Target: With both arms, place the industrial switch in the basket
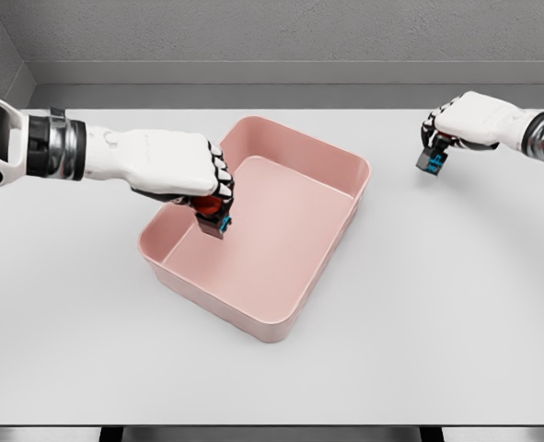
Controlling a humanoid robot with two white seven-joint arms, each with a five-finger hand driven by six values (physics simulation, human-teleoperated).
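Note:
A pink rectangular basket [341,158] sits in the middle of the white table. My left hand [198,180] hovers over the basket's left part, shut on an industrial switch [212,214] with a red-orange knob and a dark body with blue trim. My right hand [451,124] hangs above the table at the far right, outside the basket, shut on a second industrial switch [430,161], dark with blue parts, which sticks out below the fingers.
The white table [437,322] stretches around the basket on all sides. A grey wall runs along its far edge. The table's front edge lies near the bottom of the view.

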